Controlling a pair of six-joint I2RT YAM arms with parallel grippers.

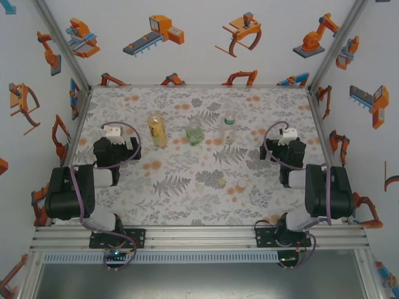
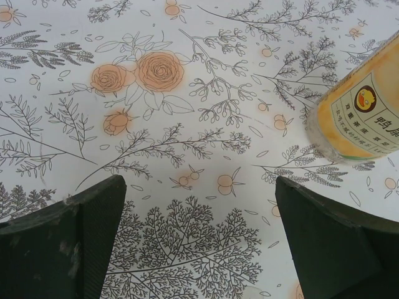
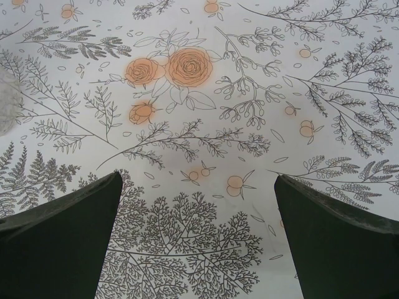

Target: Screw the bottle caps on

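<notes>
L gripper (image 2: 199, 182) spread wide, empty | R gripper (image 3: 197, 177) spread, empty | amber btl (image 1: 157, 129), green btl (image 1: 195, 134), clear btl (image 1: 229, 126) in row btwn grippers | white cap (image 1: 241, 185), y-green cap (image 1: 221, 182) lie loose, near side of btls

The table cover (image 2: 187, 75) was seen as a smooth, matt printed sheet, possibly paper or vinyl. The amber bottle (image 2: 358, 106) was rendered in glossy translucent plastic. The left gripper's (image 2: 199, 184) fingers (image 2: 68, 243) were finished matt dark, lightly scuffed.
</notes>
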